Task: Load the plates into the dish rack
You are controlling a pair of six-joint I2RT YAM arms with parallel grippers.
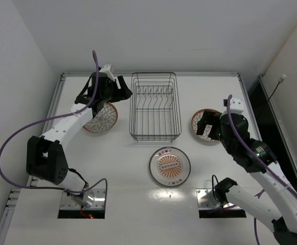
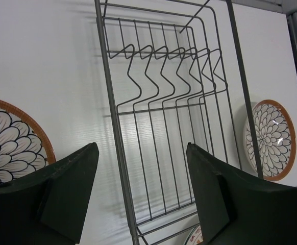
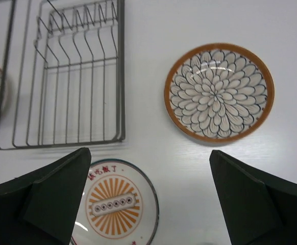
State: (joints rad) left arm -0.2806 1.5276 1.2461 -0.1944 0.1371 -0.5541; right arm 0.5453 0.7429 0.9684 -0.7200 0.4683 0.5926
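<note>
The black wire dish rack [image 1: 154, 139] stands at the table's middle and holds nothing. A petal-patterned, orange-rimmed plate [image 1: 101, 121] lies flat to its left, and a matching one [image 1: 197, 117] lies to its right. A third plate [image 1: 170, 166] with an orange sunburst face lies in front of the rack. My left gripper [image 1: 122, 90] is open and empty, raised between the left plate and the rack's left rim [image 2: 115, 127]. My right gripper [image 1: 205, 127] is open and empty above the right plate [image 3: 219, 92]. The sunburst plate [image 3: 115, 201] shows between its fingers.
White walls close in the table at the back and both sides. A dark gap runs along the table's right edge [image 1: 263, 109]. Purple cables trail from both arms. Two mounting plates sit at the near edge [image 1: 82, 201].
</note>
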